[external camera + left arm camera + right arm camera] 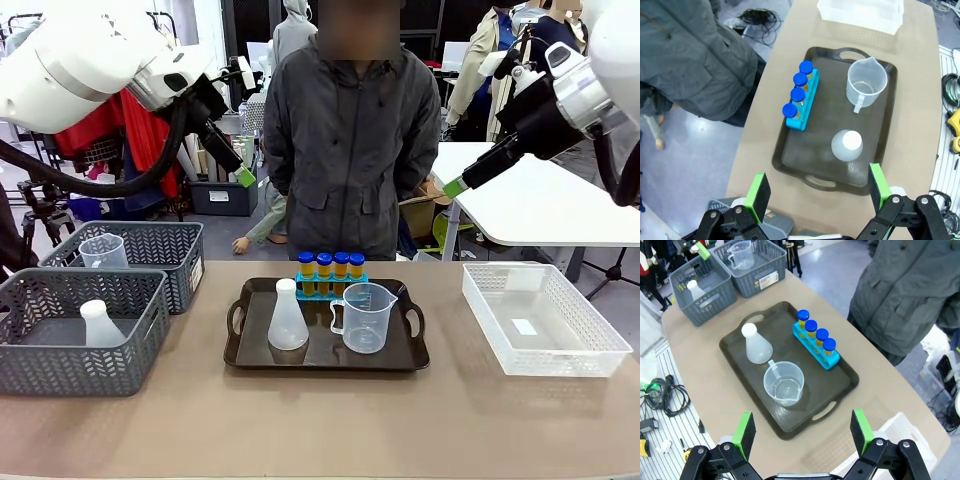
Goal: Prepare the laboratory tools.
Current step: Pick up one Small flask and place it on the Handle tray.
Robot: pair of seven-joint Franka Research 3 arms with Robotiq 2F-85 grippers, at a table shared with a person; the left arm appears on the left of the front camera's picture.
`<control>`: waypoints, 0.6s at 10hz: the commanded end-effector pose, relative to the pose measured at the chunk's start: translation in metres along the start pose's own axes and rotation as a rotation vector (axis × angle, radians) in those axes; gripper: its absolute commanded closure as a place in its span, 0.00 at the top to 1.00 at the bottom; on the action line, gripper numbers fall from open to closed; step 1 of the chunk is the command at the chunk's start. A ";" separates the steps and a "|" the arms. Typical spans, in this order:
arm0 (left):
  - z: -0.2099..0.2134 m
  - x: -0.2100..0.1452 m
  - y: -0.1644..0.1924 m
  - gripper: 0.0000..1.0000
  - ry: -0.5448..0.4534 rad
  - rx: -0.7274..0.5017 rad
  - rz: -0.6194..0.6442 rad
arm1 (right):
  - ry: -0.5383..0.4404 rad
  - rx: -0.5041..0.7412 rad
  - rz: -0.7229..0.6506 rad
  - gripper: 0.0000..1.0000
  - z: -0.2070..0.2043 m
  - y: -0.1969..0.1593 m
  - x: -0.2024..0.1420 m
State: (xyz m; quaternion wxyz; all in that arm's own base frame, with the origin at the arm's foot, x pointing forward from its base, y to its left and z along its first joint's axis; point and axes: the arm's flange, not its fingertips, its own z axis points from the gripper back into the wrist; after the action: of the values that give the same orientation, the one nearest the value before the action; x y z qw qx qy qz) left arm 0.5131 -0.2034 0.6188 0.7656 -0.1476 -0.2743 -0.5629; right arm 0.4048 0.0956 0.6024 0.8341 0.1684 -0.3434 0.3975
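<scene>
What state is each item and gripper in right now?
test tubes: capped, upright in rack
blue rack: on tray, full
measuring beaker: upright, empty, on tray
conical flask: upright on tray
left gripper: open, empty
right gripper: open, empty

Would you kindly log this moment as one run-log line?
left gripper: open, raised | right gripper: open, raised | tube rack, flask, beaker: on tray | held: nothing
</scene>
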 end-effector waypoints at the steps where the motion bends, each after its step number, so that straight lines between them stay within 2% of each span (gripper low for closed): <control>1: 0.003 -0.002 0.000 1.00 0.000 -0.002 0.003 | -0.023 0.020 -0.008 1.00 0.000 -0.001 0.000; 6: 0.003 -0.002 0.000 1.00 0.000 -0.002 0.003 | -0.023 0.020 -0.008 1.00 0.000 -0.001 0.000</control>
State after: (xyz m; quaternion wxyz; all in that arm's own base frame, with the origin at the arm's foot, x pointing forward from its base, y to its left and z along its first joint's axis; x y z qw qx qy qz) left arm 0.5131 -0.2034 0.6188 0.7656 -0.1476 -0.2743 -0.5629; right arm 0.4048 0.0956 0.6024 0.8341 0.1684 -0.3434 0.3975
